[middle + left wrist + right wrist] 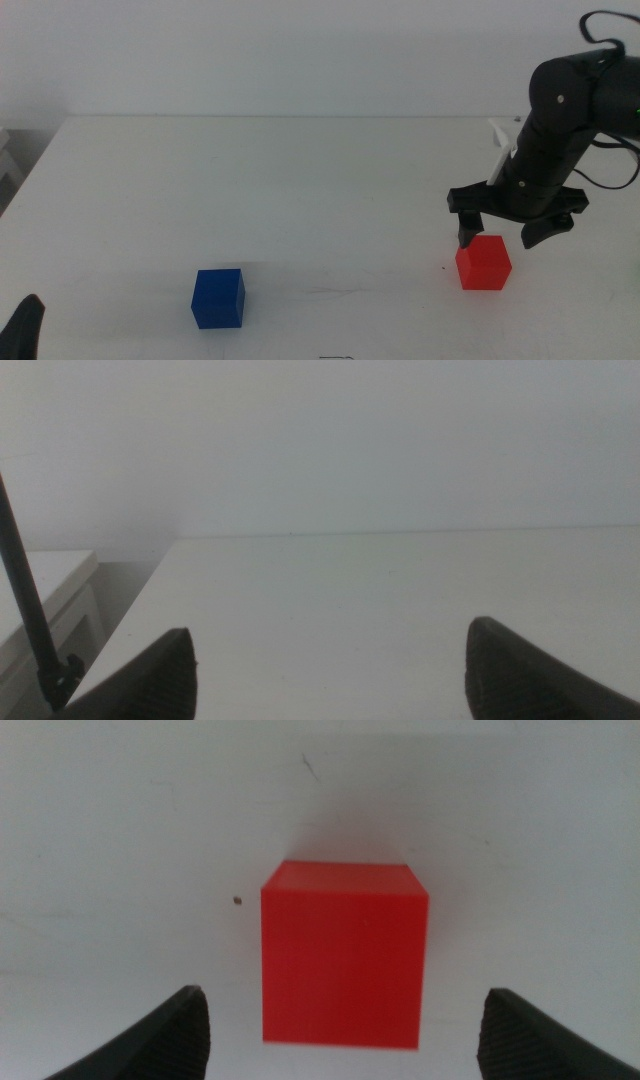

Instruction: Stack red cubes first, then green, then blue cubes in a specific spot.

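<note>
A white table (300,190) fills most of the middle view, its matte top evenly lit with only soft, faint shadows. Behind its far edge rises a plain pale wall (280,50), bare and uniform. At the table's left side stands a low white piece of furniture (45,585), partly cut off by the frame. A thin dark rod (25,600) slants in front of it.

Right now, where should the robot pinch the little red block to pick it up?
By my guess, on two opposite flat side faces of the small matte bright-red cube, coming straight down from above. It sits flat on the white table with free space around it. The right gripper hangs just over it, open wider than the cube. The left gripper waits at the table's near left corner.
</note>
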